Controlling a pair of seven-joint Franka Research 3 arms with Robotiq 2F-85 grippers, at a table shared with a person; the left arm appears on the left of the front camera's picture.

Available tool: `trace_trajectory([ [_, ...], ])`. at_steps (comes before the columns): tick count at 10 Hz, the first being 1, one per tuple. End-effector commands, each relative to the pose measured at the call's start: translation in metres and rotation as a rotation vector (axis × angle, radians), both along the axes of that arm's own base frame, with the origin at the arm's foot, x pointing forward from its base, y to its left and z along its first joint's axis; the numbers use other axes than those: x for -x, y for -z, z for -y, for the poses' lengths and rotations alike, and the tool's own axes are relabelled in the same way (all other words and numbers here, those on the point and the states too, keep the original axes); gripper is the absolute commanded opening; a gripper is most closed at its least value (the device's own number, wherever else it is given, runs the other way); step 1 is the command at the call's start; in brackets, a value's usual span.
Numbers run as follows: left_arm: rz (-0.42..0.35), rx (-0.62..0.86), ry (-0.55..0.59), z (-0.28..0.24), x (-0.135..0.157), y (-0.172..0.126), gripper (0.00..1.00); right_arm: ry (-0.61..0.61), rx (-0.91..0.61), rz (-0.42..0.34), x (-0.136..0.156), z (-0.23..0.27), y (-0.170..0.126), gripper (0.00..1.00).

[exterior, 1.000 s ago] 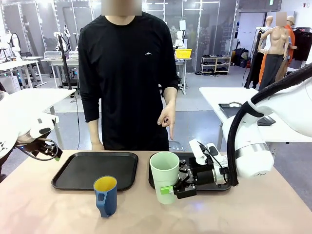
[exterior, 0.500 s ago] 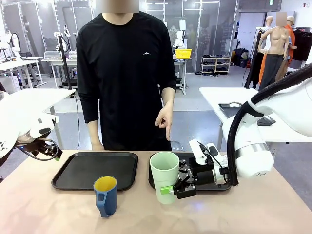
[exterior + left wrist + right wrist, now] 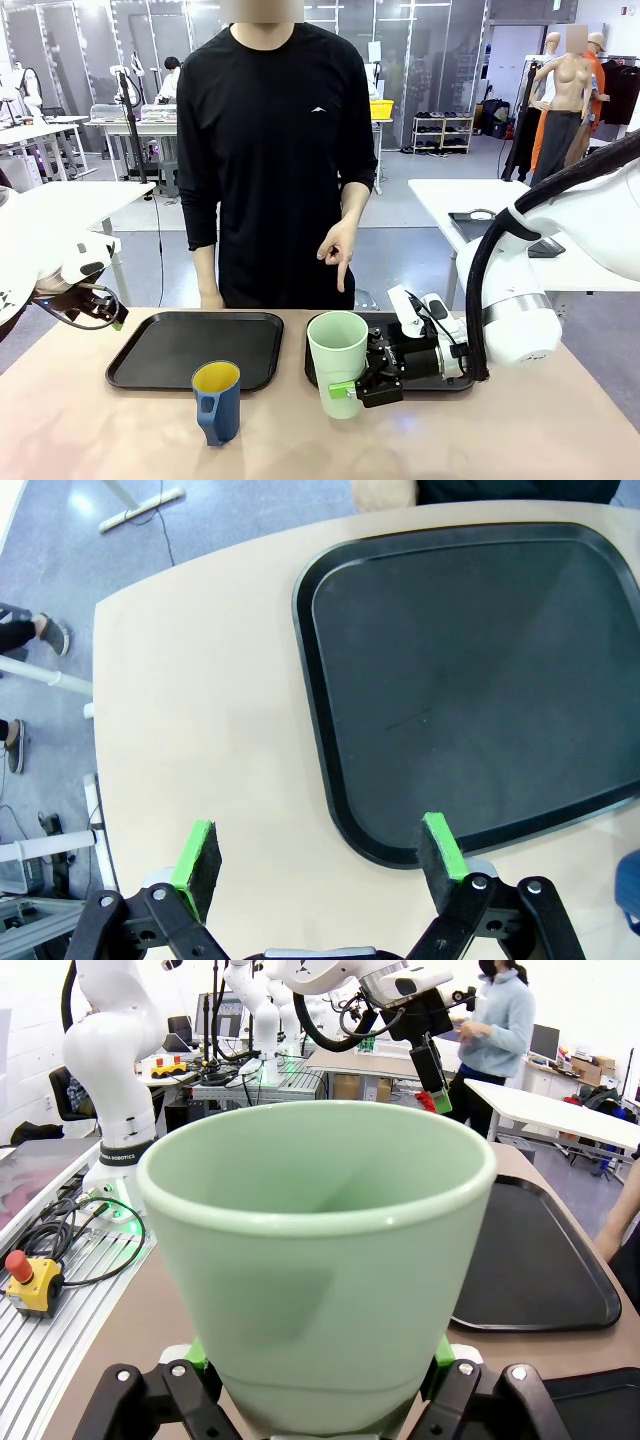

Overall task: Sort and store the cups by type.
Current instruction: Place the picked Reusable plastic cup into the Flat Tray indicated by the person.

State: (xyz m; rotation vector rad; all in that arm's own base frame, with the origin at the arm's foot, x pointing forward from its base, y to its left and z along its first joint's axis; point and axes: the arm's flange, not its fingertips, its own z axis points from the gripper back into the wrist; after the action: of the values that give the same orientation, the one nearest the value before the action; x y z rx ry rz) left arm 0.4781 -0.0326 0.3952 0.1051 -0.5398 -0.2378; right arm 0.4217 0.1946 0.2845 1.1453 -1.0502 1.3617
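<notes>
The tall mint-green tumbler (image 3: pixel 337 352) is held upright in the air over the front left of the right black tray (image 3: pixel 448 382). My right gripper (image 3: pixel 346 389) is shut on its lower part, a green pad on each side. In the right wrist view the tumbler (image 3: pixel 318 1260) sits wide between the fingers. The dark blue mug (image 3: pixel 217 401), yellow inside and handle toward me, stands alone in front of the left black tray (image 3: pixel 160 345). My left gripper (image 3: pixel 103 305) hovers open at the table's left edge; in its own view the left gripper (image 3: pixel 320 850) holds nothing, near the tray's corner (image 3: pixel 470 680).
A person in black stands at the far side, one hand (image 3: pixel 339 248) pointing a finger down above the right tray. Both trays lie side by side across the middle of the table. Tan tabletop (image 3: pixel 110 430) lies bare in front of them.
The person has shifted slightly to the right and the pointing hand has moved a little. Both arms and both cups stay where they were.
</notes>
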Motion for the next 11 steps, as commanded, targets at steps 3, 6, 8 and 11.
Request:
trace_trajectory([
  [3,0.005,-0.001,-0.001,0.0,0.001,-0.002,1.0,0.066,-0.023,0.038,-0.011,0.015,0.002,0.85],
  [6,0.005,-0.001,-0.001,0.0,0.001,-0.002,1.0,0.179,-0.036,0.066,-0.051,0.047,0.001,0.85],
  [8,0.005,-0.001,-0.001,0.0,0.001,-0.002,1.0,0.247,-0.062,0.068,-0.081,0.065,0.002,0.85],
  [11,0.005,-0.001,-0.001,0.0,0.001,-0.002,1.0,0.342,-0.058,0.09,-0.12,0.088,0.002,0.85],
])
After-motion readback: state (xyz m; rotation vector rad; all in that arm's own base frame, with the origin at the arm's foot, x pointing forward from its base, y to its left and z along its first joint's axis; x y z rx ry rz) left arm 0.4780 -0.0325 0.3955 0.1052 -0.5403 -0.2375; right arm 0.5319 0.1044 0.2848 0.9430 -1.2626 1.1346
